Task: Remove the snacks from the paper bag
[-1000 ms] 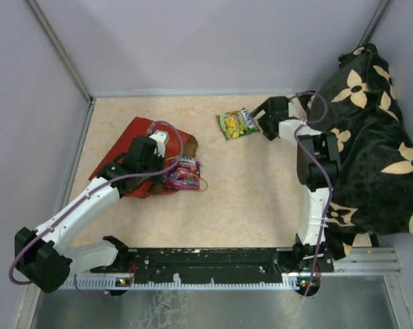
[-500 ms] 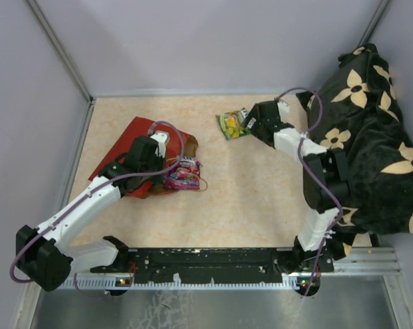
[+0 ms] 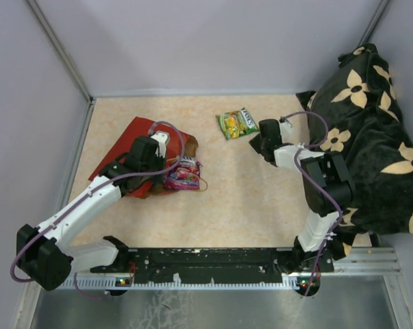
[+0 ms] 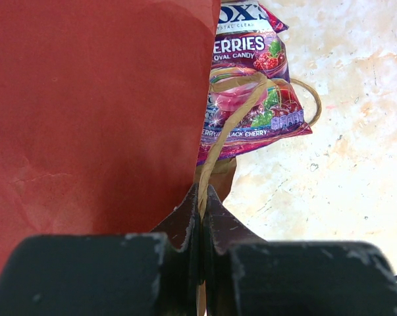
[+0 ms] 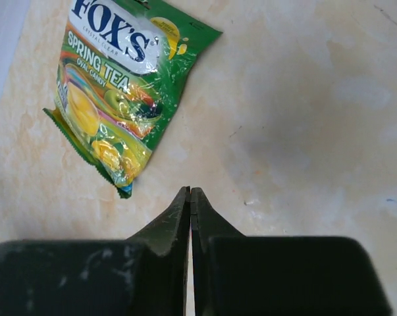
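Left gripper (image 4: pixel 203 197) pinched tight on loop handle (image 4: pixel 232 112) of red paper bag (image 4: pixel 86 99). Purple Fox's Berries packet (image 4: pixel 251 59) lies at bag mouth, under the handle. Right gripper (image 5: pixel 189 197) closed, empty, near green Fox's Spring Tea packet (image 5: pixel 122 85), which is already out. Likely next: right arm crosses, opens, pulls Berries packet clear.

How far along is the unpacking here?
Done: the green packet lies on the table, apart from the bag. In hand: left gripper shut on the bag's handle; right gripper shut, empty. Left: the purple packet at the bag's mouth; the bag's inside is hidden.
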`<state>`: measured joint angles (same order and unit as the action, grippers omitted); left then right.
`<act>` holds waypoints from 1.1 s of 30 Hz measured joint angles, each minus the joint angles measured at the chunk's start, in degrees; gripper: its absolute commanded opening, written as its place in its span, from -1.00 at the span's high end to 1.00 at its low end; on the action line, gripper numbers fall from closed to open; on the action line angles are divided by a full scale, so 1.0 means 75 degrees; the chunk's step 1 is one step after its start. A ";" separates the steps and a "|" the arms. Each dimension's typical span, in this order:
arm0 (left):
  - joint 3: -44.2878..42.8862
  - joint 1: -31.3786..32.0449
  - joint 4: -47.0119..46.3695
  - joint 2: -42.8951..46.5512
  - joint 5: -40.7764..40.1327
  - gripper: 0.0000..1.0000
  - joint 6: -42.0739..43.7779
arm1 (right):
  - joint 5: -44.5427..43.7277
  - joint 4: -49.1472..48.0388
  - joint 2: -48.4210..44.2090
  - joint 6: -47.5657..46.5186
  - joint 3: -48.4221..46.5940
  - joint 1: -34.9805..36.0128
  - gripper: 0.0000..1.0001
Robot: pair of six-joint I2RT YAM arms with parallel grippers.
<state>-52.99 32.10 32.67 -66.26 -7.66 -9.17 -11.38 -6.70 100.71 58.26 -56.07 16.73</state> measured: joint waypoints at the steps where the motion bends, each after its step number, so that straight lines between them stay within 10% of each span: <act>1: 0.0000 0.0000 0.0000 0.0000 0.0000 0.93 0.0000 | -0.0020 -0.0061 0.0125 0.0096 -0.0055 -0.0006 1.00; 14: 0.0003 0.0000 0.0000 0.0000 -0.0012 0.93 0.0000 | -0.0093 0.0691 0.2544 0.0641 -0.2739 -0.0425 1.00; 21: 0.0003 0.0000 0.0015 0.0006 -0.0052 0.92 0.0000 | -0.0020 0.1667 0.4275 0.0111 -0.6508 -0.0536 1.00; 23: 0.0003 0.0000 0.0023 0.0015 -0.0061 0.92 0.0000 | 0.0280 0.1859 0.4893 -0.0187 -0.7965 -0.0539 0.77; 28: 0.0009 0.0000 0.0044 0.0093 -0.0076 0.92 -0.0003 | 0.0519 0.2518 0.5222 -0.1169 -0.9725 -0.0391 -0.65; 33: 0.0009 0.0000 0.0047 0.0102 -0.0082 0.92 -0.0003 | -0.0968 0.3008 0.4214 -0.1964 -0.8478 0.0527 -0.94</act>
<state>-52.93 32.10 33.01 -65.49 -8.27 -9.19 -18.63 15.86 132.31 43.53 -119.66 20.69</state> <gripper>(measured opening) 0.041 0.888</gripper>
